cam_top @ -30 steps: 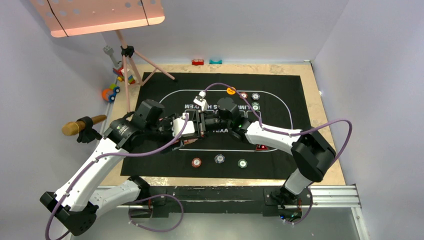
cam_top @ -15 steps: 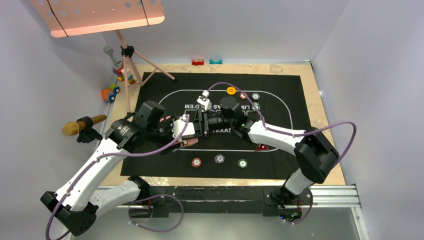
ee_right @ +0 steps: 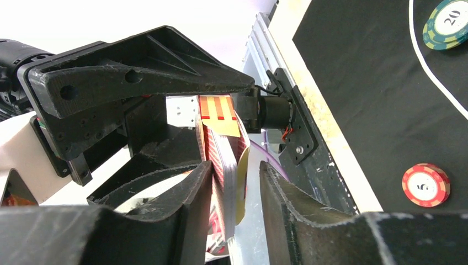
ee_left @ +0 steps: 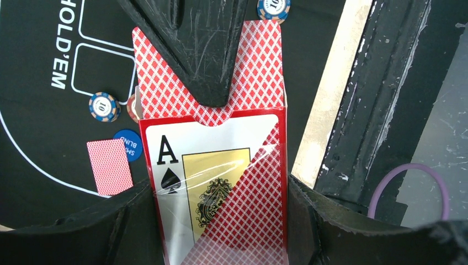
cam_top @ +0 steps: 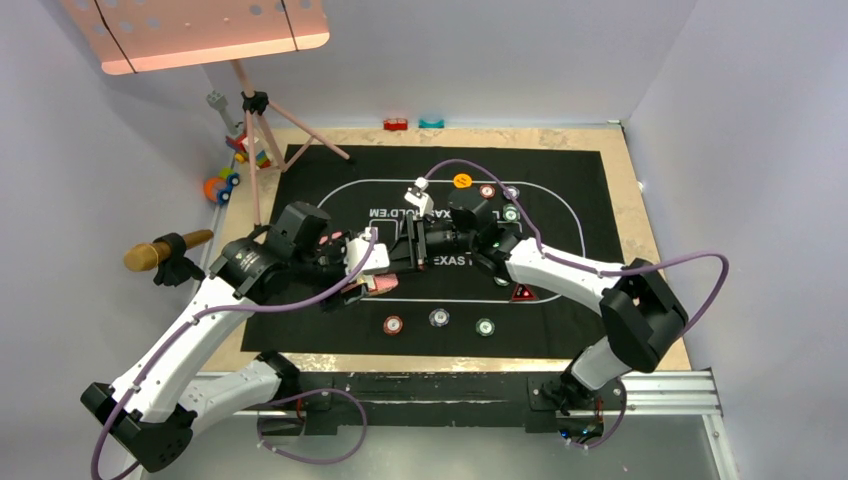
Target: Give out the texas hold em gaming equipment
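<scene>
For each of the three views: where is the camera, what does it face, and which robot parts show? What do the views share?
Top external: above and behind, looking down on the black mat; both arms show.
Left wrist: on the left gripper, facing down at the card box it clamps.
Right wrist: on the right gripper, facing that box edge-on.
Shared: both wrist views show the card box.

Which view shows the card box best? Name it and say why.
Left wrist: the card box fills the frame, ace face and protruding cards plain, held in the left gripper. Right wrist shows only its edge; top external, a small red patch.
</scene>
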You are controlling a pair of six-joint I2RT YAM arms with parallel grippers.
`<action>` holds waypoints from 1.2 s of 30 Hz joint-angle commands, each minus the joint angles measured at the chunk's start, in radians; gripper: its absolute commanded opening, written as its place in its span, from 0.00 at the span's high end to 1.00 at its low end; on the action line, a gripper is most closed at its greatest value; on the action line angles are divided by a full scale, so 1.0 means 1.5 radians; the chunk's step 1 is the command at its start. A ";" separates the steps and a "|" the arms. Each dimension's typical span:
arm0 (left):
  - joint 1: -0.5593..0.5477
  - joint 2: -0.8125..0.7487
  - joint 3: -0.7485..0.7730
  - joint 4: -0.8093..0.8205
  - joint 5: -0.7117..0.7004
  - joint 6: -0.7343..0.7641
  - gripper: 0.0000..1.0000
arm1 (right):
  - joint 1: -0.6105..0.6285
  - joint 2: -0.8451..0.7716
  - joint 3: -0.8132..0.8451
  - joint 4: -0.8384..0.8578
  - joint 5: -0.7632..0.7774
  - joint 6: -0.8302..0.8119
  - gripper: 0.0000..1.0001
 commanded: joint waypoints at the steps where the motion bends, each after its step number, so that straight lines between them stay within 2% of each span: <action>1: 0.004 -0.010 0.017 0.030 0.036 -0.021 0.92 | -0.013 -0.035 0.001 -0.030 -0.011 -0.030 0.63; 13: 0.011 -0.013 -0.010 0.038 0.073 -0.072 1.00 | -0.059 -0.096 -0.026 -0.076 -0.012 -0.053 0.75; 14: 0.012 -0.011 -0.012 0.037 0.078 -0.076 1.00 | -0.060 -0.097 -0.025 -0.076 -0.012 -0.054 0.70; 17: 0.012 -0.008 -0.016 0.042 0.080 -0.086 1.00 | -0.058 -0.101 -0.022 -0.067 -0.008 -0.053 0.46; 19: 0.012 -0.001 -0.015 0.043 0.085 -0.090 1.00 | -0.054 -0.100 -0.016 -0.060 -0.004 -0.051 0.35; 21: 0.013 0.005 -0.012 0.044 0.086 -0.096 1.00 | -0.041 -0.094 -0.005 -0.059 0.001 -0.056 0.29; 24: 0.012 0.012 -0.007 0.048 0.085 -0.097 1.00 | -0.012 -0.072 0.013 -0.059 0.006 -0.063 0.26; 27: 0.012 0.015 0.002 0.046 0.086 -0.102 1.00 | 0.006 -0.041 0.027 -0.084 0.013 -0.074 0.26; 31: 0.013 0.013 0.006 0.044 0.090 -0.110 1.00 | 0.010 -0.034 0.006 -0.062 0.007 -0.060 0.34; 36: 0.018 0.007 0.005 0.049 0.099 -0.116 1.00 | 0.003 -0.055 -0.006 -0.086 0.010 -0.067 0.55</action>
